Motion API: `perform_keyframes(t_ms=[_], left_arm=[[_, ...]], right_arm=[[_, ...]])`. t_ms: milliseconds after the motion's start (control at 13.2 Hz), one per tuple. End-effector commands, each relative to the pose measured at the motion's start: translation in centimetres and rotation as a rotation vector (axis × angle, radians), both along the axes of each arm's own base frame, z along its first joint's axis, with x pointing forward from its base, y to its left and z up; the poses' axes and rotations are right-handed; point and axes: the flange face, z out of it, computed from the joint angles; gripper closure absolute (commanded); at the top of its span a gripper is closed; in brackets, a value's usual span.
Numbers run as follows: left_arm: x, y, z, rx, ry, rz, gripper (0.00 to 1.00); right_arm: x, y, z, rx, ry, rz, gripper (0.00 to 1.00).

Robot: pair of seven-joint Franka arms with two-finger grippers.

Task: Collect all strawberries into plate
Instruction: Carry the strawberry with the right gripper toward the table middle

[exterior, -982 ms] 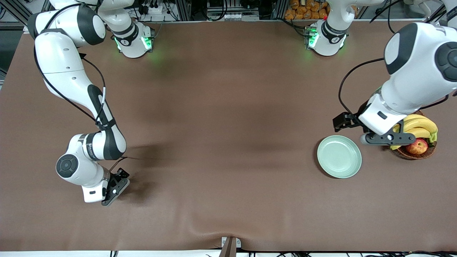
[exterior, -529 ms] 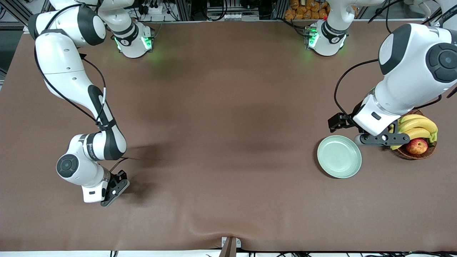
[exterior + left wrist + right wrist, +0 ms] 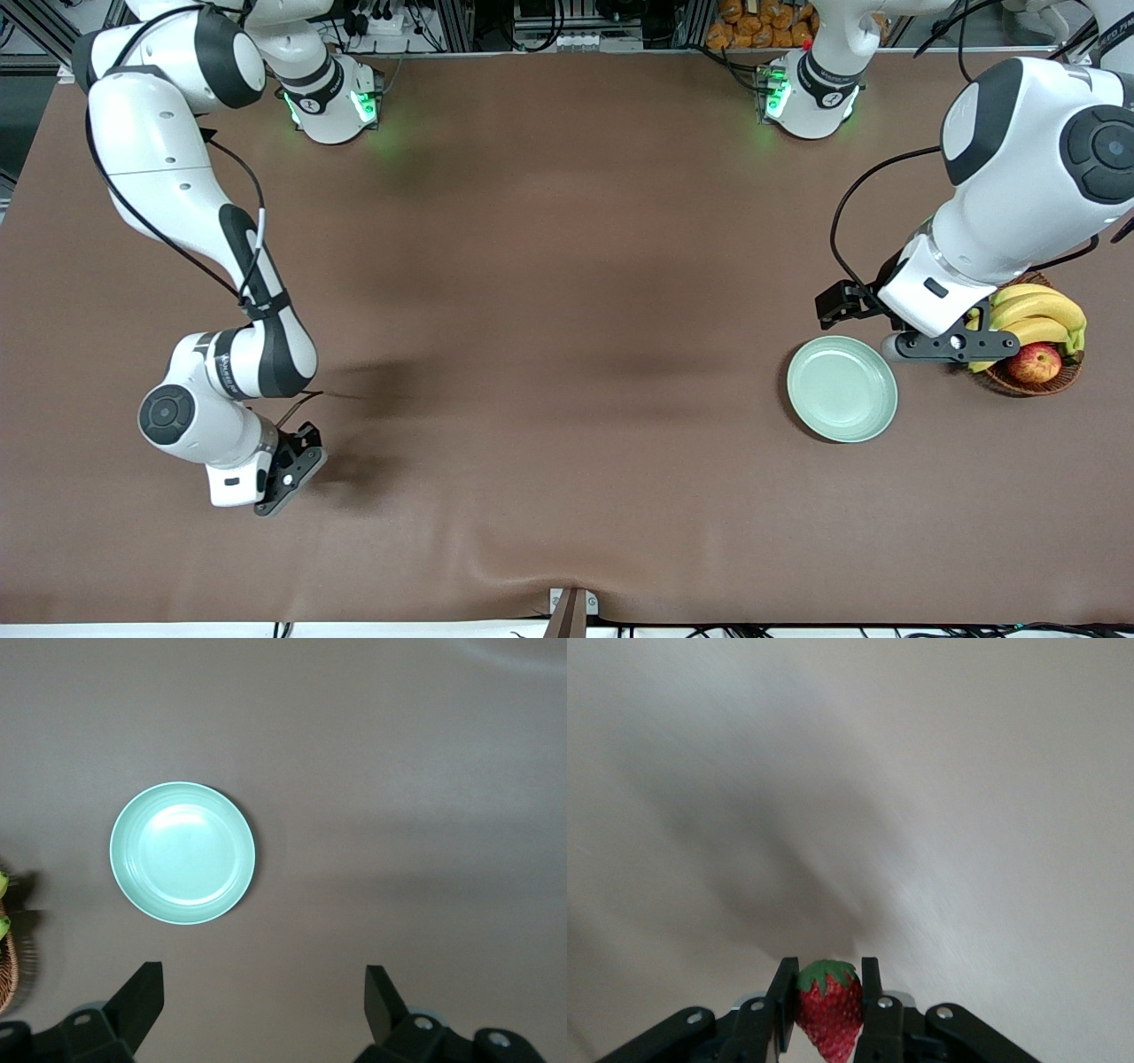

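A wide brown table [image 3: 567,292] seen from a high camera facing 2 white robot arms.

Nearest that camera, toward the right arm's end of the table, the right gripper [image 3: 288,474] is low over bare tabletop. Its wrist view shows the 2 fingers [image 3: 782,1001] closed narrowly on 1 strawberry [image 3: 829,1010], red with a green leafy cap, pinched between them. The front view does not show the berry; the gripper hides it.

Farther from the camera, toward the left arm's end, the pale mint-green plate [image 3: 842,388] lies flat with nothing in it. Just beside it, the left gripper [image 3: 950,344] hangs above the table between the plate and a brown wicker basket [image 3: 1032,377] holding bananas [image 3: 1038,315] and a red-yellow apple [image 3: 1035,362]. The left wrist view shows its fingers [image 3: 142,997] spread wide with nothing between them, looking down on the empty plate.

By this evidence the task is at an early stage: 0 strawberries are in the plate, and 1 is gripped at a spot well apart from it. That berry must cross most of the table's length. No other strawberries are visible in any view, so how many remain cannot be told.
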Motion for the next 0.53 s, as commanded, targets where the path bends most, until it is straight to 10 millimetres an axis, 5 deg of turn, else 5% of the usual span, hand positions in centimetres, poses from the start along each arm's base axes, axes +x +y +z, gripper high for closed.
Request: perform_keyframes(t_ms=[0, 453], left_arm=[[0.4, -0.1, 0.5, -0.006, -0.007, 0.013, 0.0], [0.4, 0.1, 0.5, -0.01, -0.005, 0.015, 0.0]], right_arm=[[-0.4, 5.2, 2.9, 0.051, -0.002, 0.033, 1.0], [-2.2, 15.7, 5.0, 0.168, -0.005, 0.04, 1.0]])
